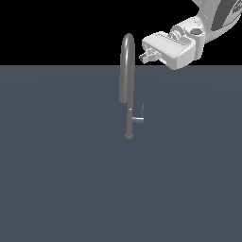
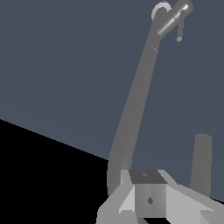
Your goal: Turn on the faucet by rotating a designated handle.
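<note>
The faucet (image 1: 127,66) stands in the middle of the exterior view, a slim grey post under a high arched spout, on a small round base (image 1: 128,135). Low on the post, the handle (image 1: 138,118) sticks out toward the exterior view's right and ends in a thin upright rod. My gripper (image 1: 143,54) hovers just right of the arch's top, well above the handle and touching nothing; its fingers look shut and empty. In the wrist view the faucet (image 2: 131,113) stretches away from the gripper (image 2: 148,194), with the handle (image 2: 176,18) at its far end.
The faucet stands on a flat dark blue-grey floor (image 1: 56,179). Black background lies behind the arch and my arm (image 1: 212,21). In the wrist view the spout's open end (image 2: 201,162) hangs close beside the gripper.
</note>
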Available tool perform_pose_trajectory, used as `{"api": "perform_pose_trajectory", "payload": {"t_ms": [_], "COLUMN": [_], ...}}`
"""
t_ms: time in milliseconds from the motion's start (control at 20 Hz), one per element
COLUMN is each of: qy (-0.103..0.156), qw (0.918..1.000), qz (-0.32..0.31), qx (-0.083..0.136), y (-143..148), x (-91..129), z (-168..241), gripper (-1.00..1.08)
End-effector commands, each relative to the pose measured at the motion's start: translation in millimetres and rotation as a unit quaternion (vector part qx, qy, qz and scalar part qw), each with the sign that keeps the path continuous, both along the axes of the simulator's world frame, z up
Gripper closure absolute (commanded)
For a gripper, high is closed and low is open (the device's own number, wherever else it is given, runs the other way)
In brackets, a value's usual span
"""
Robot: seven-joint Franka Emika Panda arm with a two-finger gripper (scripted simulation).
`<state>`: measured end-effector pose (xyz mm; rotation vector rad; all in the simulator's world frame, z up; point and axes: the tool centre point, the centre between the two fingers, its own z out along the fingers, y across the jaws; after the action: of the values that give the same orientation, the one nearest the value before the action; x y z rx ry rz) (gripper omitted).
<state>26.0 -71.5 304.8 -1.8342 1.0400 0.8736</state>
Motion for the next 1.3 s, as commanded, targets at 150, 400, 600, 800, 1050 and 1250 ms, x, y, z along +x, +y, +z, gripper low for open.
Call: {"api": "perform_pose_trajectory", "payload": {"t_ms": [150,400,600,800,1050,1250], "qy": [0.053,0.1,0.13,0.152,0.169,0.173], "qw": [0.9943,0.9797,0.9655,0.9525,0.9411,0.938], "qz": [-0.066,-0.126,-0.163,-0.191,-0.212,-0.217], "qx": [0.064,0.12,0.156,0.182,0.202,0.208], "y": [-11.7,-18.2,-19.8,-19.3,-17.8,-16.7], "x": [17.6,27.7,31.6,33.3,33.9,33.9], "z": [-44.1,-86.5,-114.8,-136.2,-152.7,-157.1], "gripper": [1.08,1.08,1.08,1.08,1.08,1.08]}}
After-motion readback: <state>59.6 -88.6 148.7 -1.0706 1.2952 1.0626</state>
